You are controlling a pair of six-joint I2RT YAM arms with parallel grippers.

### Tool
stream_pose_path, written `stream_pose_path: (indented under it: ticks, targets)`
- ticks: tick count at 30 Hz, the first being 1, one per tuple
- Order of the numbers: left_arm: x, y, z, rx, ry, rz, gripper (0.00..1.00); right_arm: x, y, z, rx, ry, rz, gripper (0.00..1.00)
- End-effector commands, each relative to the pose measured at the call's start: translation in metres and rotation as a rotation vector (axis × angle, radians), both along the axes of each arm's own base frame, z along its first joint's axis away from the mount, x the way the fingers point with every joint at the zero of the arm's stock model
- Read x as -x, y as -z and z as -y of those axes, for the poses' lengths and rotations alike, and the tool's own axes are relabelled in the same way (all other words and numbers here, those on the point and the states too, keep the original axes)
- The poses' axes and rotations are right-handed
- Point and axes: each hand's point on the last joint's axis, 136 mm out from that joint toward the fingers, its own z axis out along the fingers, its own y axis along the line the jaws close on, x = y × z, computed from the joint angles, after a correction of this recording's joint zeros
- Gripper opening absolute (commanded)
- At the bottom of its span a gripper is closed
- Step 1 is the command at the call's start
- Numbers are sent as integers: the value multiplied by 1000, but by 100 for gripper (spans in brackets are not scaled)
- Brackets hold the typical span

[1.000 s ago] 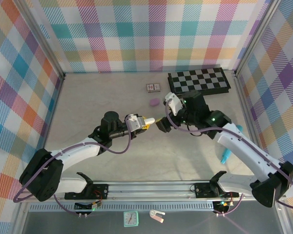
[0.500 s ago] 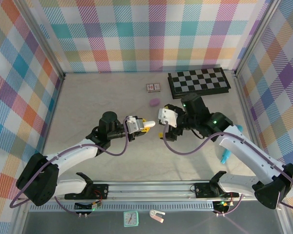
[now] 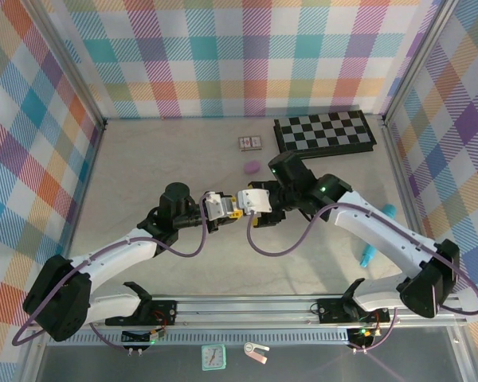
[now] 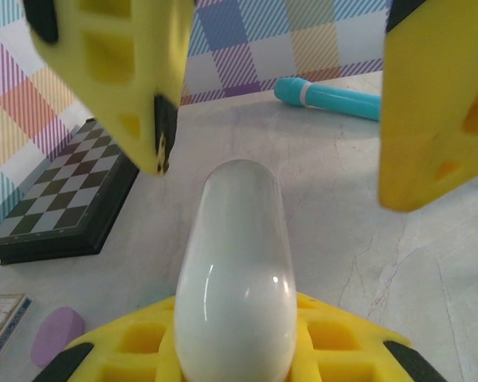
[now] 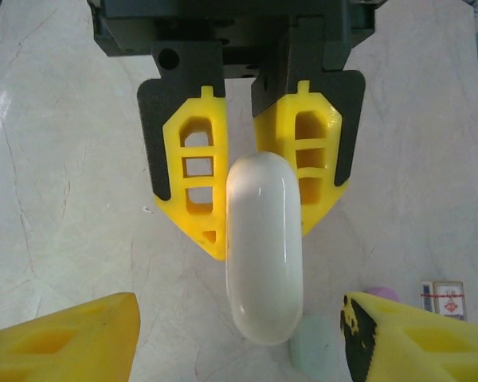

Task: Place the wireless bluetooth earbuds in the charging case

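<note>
- Right wrist view: your left gripper is pinching the white case by the end farthest from your right hand.
- Your right gripper is standing spread, one finger on either side of the case's near end, apart from it.
- The step in hand is probably taking a second grip to take over the case.
- Next you are needing a centred, gentle squeeze.
- I cannot tell where the buds are.

Top external: hanging above and behind my bases, looking down over the whole table.
Left wrist: sitting close, facing my right gripper across the white charging case.
Right wrist: facing back at my left gripper, equally close; both are sharing that case.
</note>
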Motion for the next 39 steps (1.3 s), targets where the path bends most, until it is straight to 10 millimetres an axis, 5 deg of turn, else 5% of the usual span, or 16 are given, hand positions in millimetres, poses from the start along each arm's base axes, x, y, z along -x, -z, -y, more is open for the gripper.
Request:
stream_pose_path:
  ticks: [1,9,14,18,27,33,39]
  targets:
    - [9,-5,1,7,48,38,8,1,-7,-9,-14,-38,6,57]
    - [12,-6,1,9,55,32,8,0,0,-16,-14,-45,-13,43]
    - [11,-5,1,7,51,30,8,-2,-1,-15,-19,-30,-13,24]
    - [8,-8,-1,27,23,41,9,-2,0,-14,-24,-6,-24,23]
    - [6,1,-12,50,-64,4,61,-16,5,-12,-124,128,-79,20]
    - [4,7,-30,84,-184,-36,81,-34,6,-2,-295,303,-293,20]
    - [6,23,-42,59,-251,-104,100,-68,36,7,-417,644,-496,21]
